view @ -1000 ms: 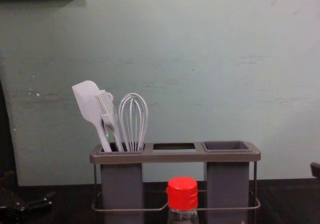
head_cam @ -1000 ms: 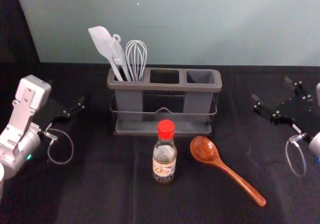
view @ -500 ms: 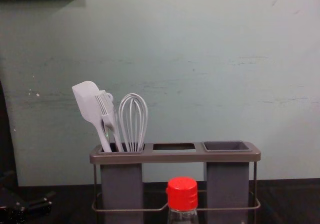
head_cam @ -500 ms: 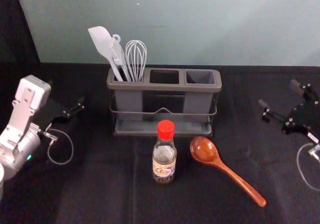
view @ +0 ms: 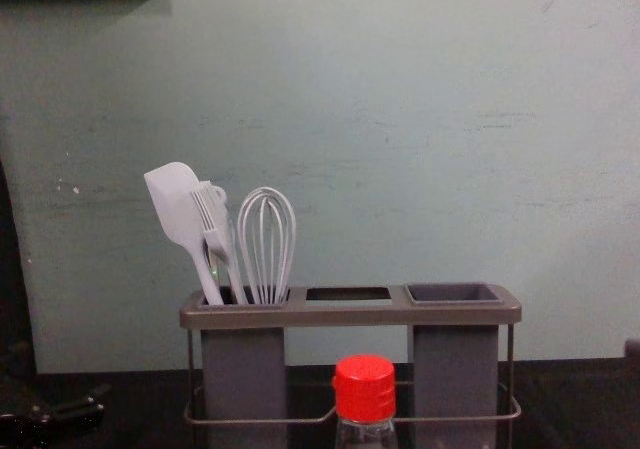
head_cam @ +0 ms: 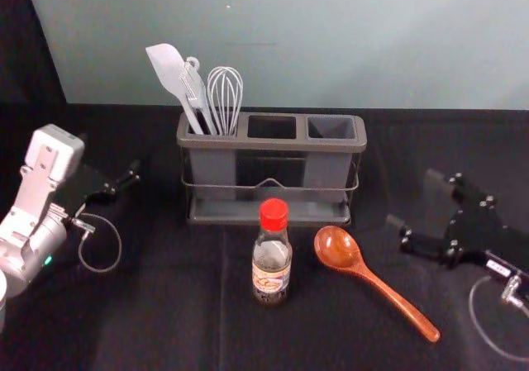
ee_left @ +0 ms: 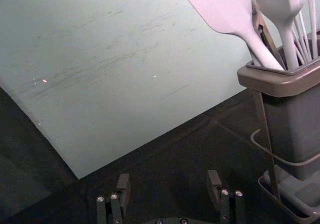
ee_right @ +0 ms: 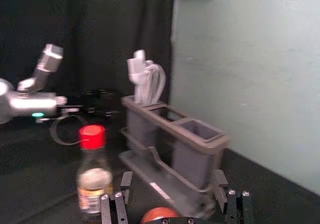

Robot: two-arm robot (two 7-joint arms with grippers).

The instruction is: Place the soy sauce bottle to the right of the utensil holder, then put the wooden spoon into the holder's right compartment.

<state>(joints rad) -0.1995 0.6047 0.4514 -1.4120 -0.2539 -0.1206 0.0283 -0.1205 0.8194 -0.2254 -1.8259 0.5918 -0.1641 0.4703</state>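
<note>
Over the right of the bench (head_cam: pixel 182 325), we hold our right claw (head_cam: pixel 415 198) spread, pointing left, well apart from the wooden spoon (head_cam: pixel 335 248). The spoon lies with its handle slanting toward the near right. Just left of its bowl we see the soy sauce bottle (head_cam: pixel 271 263) upright, on the near side of the utensil holder (head_cam: pixel 273 144). A spatula (head_cam: pixel 169 69), brush (head_cam: pixel 194 88) and whisk (head_cam: pixel 225 98) stand in the left compartment. Far left, our left claw (head_cam: pixel 111 154) is spread too.

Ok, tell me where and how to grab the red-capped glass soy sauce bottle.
Take the bottle by its glass body, below the narrowing shoulder, from the right: the open black right gripper hovers beyond the brown wooden spoon. The bottle stands upright, so a level grip around its sides should suit, clearing the spoon.
</note>
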